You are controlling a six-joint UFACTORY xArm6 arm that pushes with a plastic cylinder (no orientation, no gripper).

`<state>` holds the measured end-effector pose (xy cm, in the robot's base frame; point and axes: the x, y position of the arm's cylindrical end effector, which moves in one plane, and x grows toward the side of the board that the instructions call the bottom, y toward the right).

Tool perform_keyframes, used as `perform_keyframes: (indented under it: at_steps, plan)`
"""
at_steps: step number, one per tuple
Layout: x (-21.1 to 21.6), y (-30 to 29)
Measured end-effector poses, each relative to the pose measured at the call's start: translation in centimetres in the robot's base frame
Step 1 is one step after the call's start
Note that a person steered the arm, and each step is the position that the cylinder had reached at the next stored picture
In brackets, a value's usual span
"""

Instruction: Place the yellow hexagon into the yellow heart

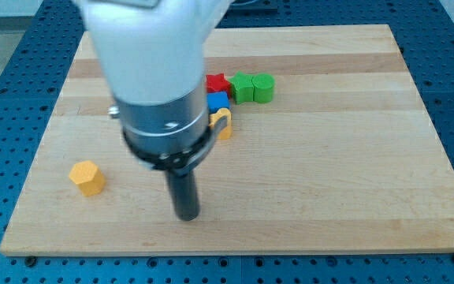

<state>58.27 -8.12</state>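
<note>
The yellow hexagon (87,177) lies on the wooden board (329,158) at the view's lower left. A yellow block, probably the heart (224,123), sits near the board's middle, half hidden behind the arm. My tip (186,214) is below and left of that yellow block and well to the right of the hexagon, touching neither.
A blue block (217,101) sits just above the yellow heart. A red block (218,82) is above the blue one. Two green blocks (243,86) (263,87) stand side by side to the right of the red one. The large arm body (152,79) hides the board's upper left middle.
</note>
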Motion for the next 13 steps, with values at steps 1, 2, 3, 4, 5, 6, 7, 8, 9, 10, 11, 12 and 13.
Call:
perform_keyframes:
  at_steps: [1,2,3,4,5,6,7,8,9,10,11,12,13]
  plan:
    - [0.9,-4.1]
    - [0.9,-8.5]
    - [0.5,-12.5]
    - [-1.5,-15.4]
    - [-3.7,-17.5]
    - [-4.7,-17.9]
    - [-4.7,-16.2]
    - [-4.7,-13.7]
    - [-4.7,-11.1]
    - [-4.7,-8.3]
    - [-4.7,-5.4]
    - [-5.4,-4.0]
    - [-5.7,-5.3]
